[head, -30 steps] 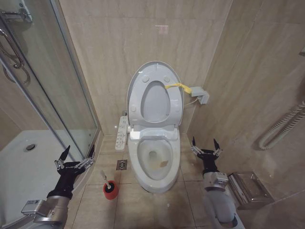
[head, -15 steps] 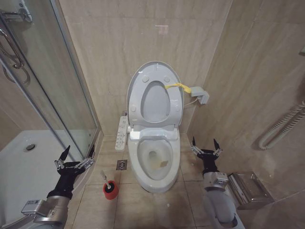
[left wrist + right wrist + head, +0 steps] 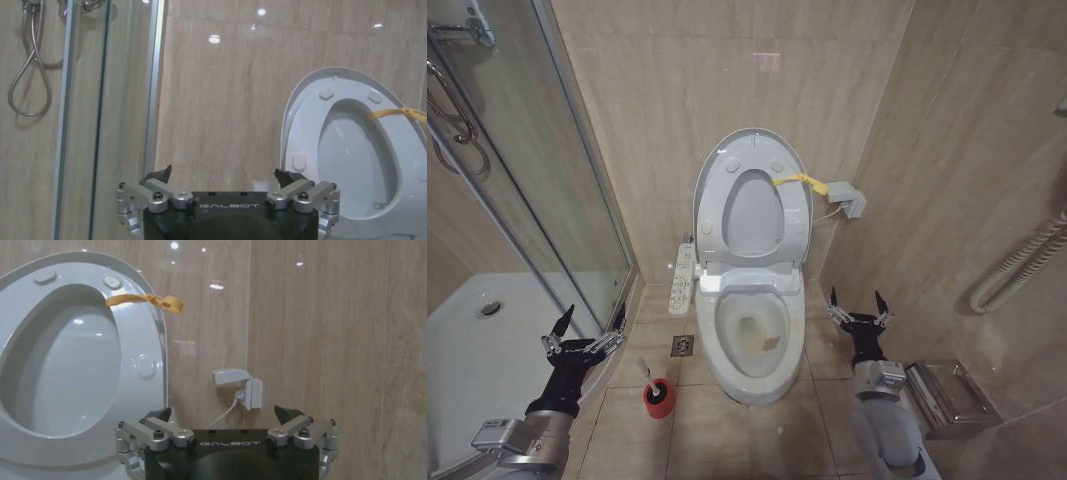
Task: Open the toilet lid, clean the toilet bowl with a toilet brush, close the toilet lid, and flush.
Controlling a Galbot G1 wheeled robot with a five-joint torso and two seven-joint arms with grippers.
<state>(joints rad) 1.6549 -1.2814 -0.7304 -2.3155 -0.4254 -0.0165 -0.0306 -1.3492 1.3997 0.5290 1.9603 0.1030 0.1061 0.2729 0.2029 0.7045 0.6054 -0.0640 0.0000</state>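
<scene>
The toilet lid (image 3: pixel 752 215) stands raised against the wall together with the seat ring, a yellow tag (image 3: pixel 799 181) hanging at its right edge. Below it the toilet bowl (image 3: pixel 717 345) lies uncovered, with the button panel (image 3: pixel 684 275) along its left side. The toilet brush (image 3: pixel 649 372) stands in its red holder (image 3: pixel 660 400) on the floor left of the bowl, its white handle sticking up. My left gripper (image 3: pixel 592 318) hovers open behind the holder, near the shower door. My right gripper (image 3: pixel 857 300) hovers open to the right of the bowl. The left wrist view shows my open left gripper (image 3: pixel 223 172) with the raised lid (image 3: pixel 353 155) beyond; the right wrist view shows the same for my right gripper (image 3: pixel 223 412) and lid (image 3: pixel 60 365).
A glass shower enclosure (image 3: pixel 547 200) and its white tray (image 3: pixel 477 340) close off the left. A floor drain (image 3: pixel 682 345) lies between the holder and the bowl. A metal box (image 3: pixel 952 395) sits at the right wall, under a ribbed hose (image 3: pixel 1017 260). A grey socket box (image 3: pixel 852 200) hangs beside the lid.
</scene>
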